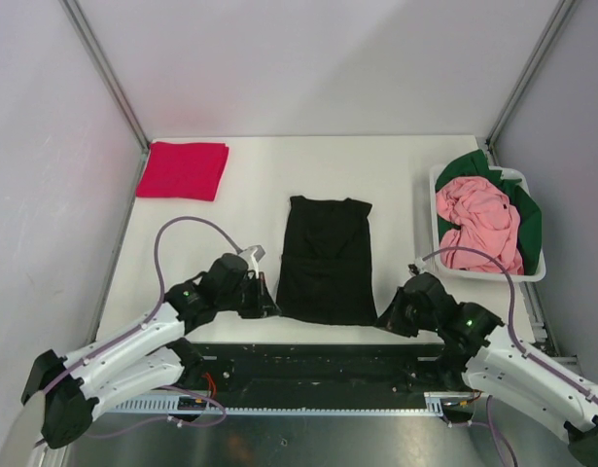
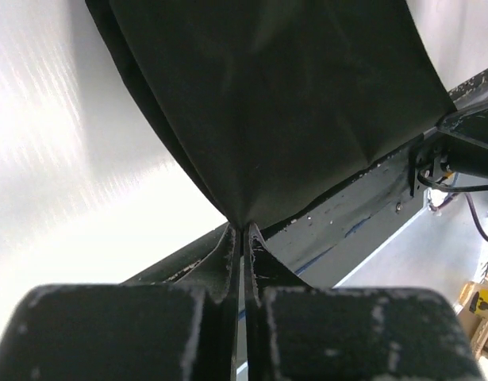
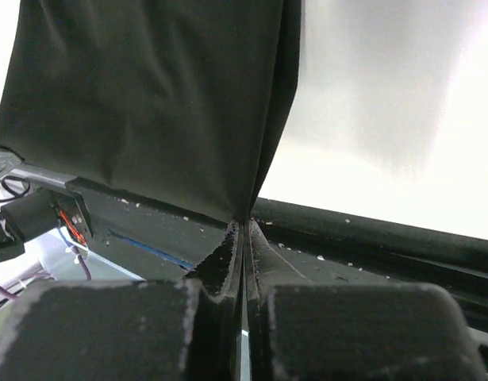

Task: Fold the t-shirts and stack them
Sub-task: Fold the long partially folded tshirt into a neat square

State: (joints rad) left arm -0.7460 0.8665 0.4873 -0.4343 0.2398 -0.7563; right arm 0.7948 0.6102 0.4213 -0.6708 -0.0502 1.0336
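Seemingly both pincers (image 2: 242, 230) (image 3: 242, 225) on black t-shirt (image 1: 326, 258) hem

White table (image 1: 405, 185), pale walls (image 1: 308, 58), metal posts (image 1: 102, 68)

No lettering, brand or number is legible in any view; a yellow label (image 2: 482, 299), off the table's dark front rail (image 2: 363, 208), is too blurred to read.

Black t-shirt (image 1: 326, 261), crimson t-shirt (image 1: 183, 170), pink t-shirt (image 1: 478, 219), green t-shirt (image 1: 530, 222)
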